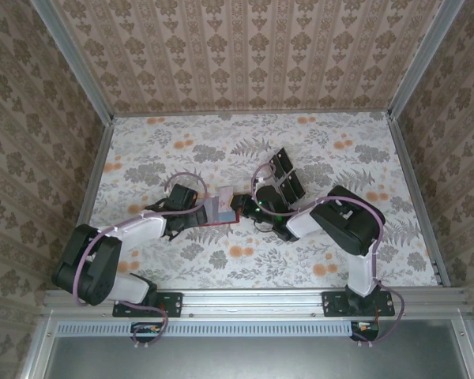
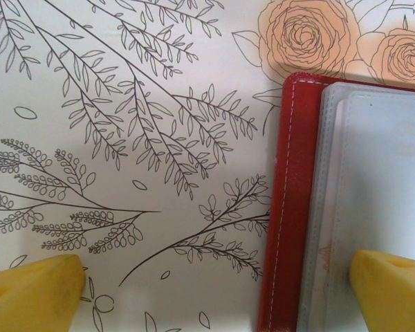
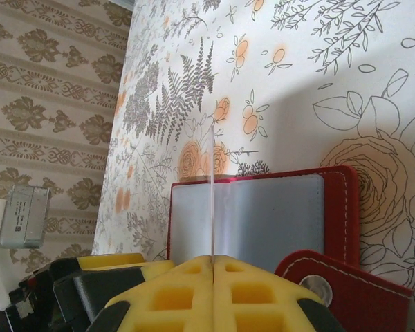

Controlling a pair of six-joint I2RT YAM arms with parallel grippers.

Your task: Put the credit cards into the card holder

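Observation:
The red card holder (image 1: 220,208) lies open on the flowered table between my two grippers, its pale pockets (image 3: 277,218) facing up. My right gripper (image 3: 213,266) is shut on a thin pale credit card (image 3: 212,187), seen edge-on and held nearly flat over the holder's right half. The holder's red snap tab (image 3: 332,283) lies beside the right fingers. My left gripper (image 2: 214,290) is open wide at the holder's (image 2: 283,207) left edge. One of its yellow fingertips (image 2: 394,290) is over the pale pocket and the other is over the bare table.
A clear plastic tray with dark rectangles (image 1: 283,180) lies just behind the right gripper (image 1: 245,207). Patterned walls and metal rails close in the table. Open tabletop lies to the far left and far right.

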